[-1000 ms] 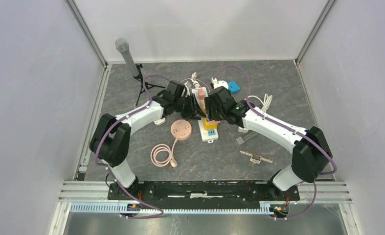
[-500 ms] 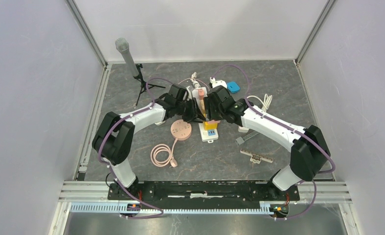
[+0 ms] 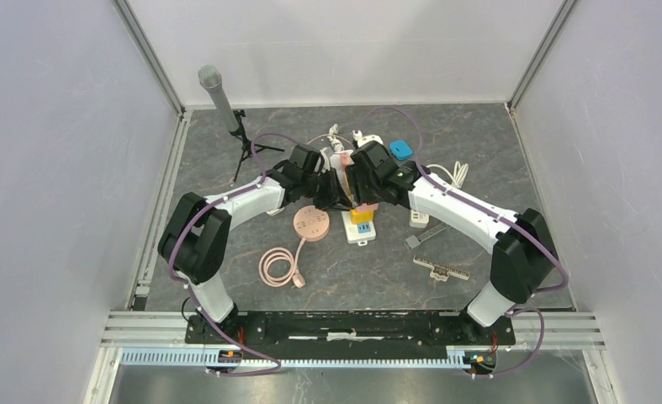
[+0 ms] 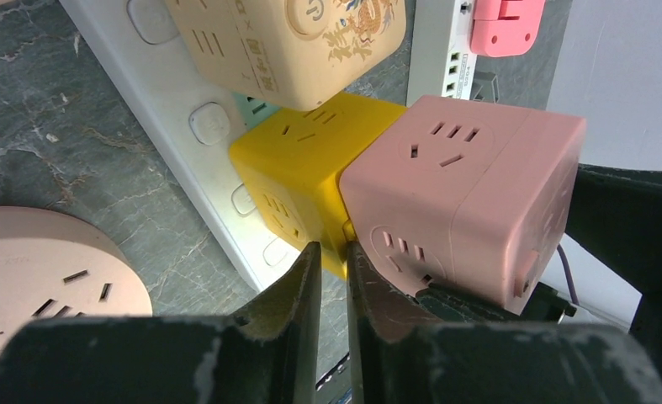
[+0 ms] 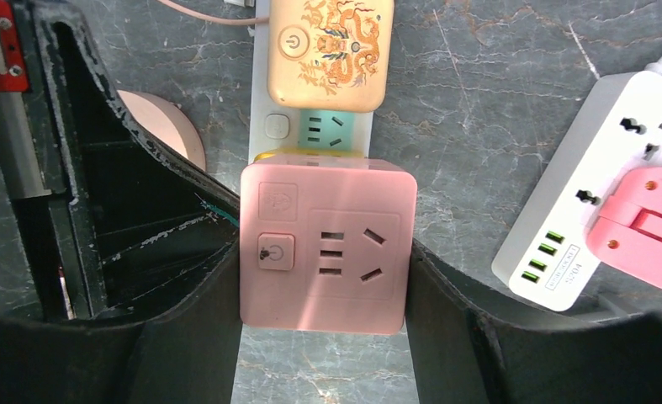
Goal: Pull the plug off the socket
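Pink cube plug (image 5: 327, 244) is pinched by the right hand (image 5: 323, 282), one finger flat on each side. It sits over the yellow cube (image 4: 298, 172) on the white power strip (image 4: 163, 93), mid table (image 5: 479, 84). It touches the yellow cube face to face; prongs hidden, can't tell if seated. Left hand (image 4: 331, 261): fingers almost pressed together, thin gap, nothing between, tips at the seam between the two cubes. Beige dragon-print cube (image 5: 331, 50) sits further along the same strip. Round pink socket (image 4: 33, 269) lies beside the strip. Second white strip (image 5: 563, 202) nearby carries a flat pink plug (image 5: 643, 227).
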`<state>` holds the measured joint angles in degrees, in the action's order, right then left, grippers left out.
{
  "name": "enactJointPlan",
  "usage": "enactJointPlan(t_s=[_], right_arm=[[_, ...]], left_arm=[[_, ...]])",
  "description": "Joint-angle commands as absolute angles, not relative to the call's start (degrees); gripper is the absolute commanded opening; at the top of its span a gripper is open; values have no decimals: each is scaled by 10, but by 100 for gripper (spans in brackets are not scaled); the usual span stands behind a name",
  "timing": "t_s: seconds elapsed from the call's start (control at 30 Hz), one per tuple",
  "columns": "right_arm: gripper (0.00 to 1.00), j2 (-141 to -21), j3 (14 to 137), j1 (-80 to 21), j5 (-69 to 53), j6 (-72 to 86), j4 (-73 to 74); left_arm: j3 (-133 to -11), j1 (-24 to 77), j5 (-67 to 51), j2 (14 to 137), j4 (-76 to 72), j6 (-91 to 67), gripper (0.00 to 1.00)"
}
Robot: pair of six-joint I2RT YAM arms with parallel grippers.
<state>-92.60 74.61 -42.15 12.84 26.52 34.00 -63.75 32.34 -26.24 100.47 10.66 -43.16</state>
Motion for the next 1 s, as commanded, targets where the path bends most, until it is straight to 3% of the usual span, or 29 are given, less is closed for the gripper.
enactJointPlan(t_s=[0.0,0.3,0.53,0.77,0.97], right_arm=[[0,-931,804,-454,164,247,296],[0,-894,772,-426,114,272,256],[0,-912,781,-469,146,266,269],[0,-885,787,-421,76,284,250],[0,-910,793,-461,136,277,273]], left_arm=[[-613,327,-179,1057,202,-376,21],[-614,326,-176,1064,217,-364,20],[-616,322,-178,1071,220,-365,18],[-613,317,-172,1072,222,-363,17],[-614,317,-172,1077,221,-363,16]])
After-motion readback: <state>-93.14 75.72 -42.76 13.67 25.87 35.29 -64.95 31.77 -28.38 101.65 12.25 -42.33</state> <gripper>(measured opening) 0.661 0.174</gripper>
